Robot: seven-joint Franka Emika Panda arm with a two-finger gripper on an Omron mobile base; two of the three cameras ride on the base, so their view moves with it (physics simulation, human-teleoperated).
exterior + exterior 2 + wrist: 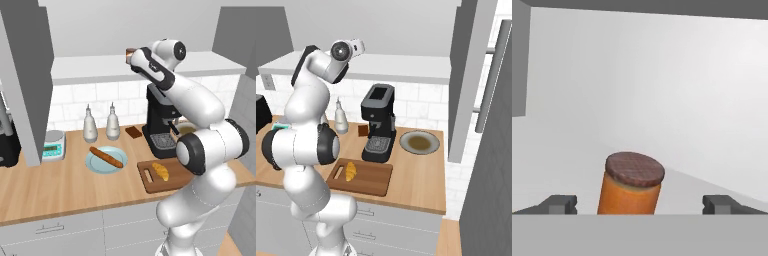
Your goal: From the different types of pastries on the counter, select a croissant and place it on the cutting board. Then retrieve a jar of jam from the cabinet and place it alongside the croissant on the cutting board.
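One jar of jam [630, 189], orange body, dark brown lid, low centre of the hand view, standing upright on the pale shelf of the cabinet [557, 150]. Gripper [640, 204] wide open, one fingertip [561, 203] left of the jar, other at right, neither touching it; jar sits between them, nearer the left one.

Left base view: jar is a small brown spot at upper centre, on the shelf by the hand.

One croissant [160, 171], golden, lying on one cutting board [150, 185], lower centre-right of that frame, slot handle at the board's left end. One long brown stick [105, 156] lies diagonal on one pale blue plate [92, 166], centre. One dark brown square piece [133, 132] flat on the counter [65, 187], just left of one black coffee machine [159, 120]. Two white bottles [89, 125] side by side, upper centre-left. One small scale [54, 145] at left.

Right base view: one more plate [419, 142], brownish centre, right of the coffee machine.
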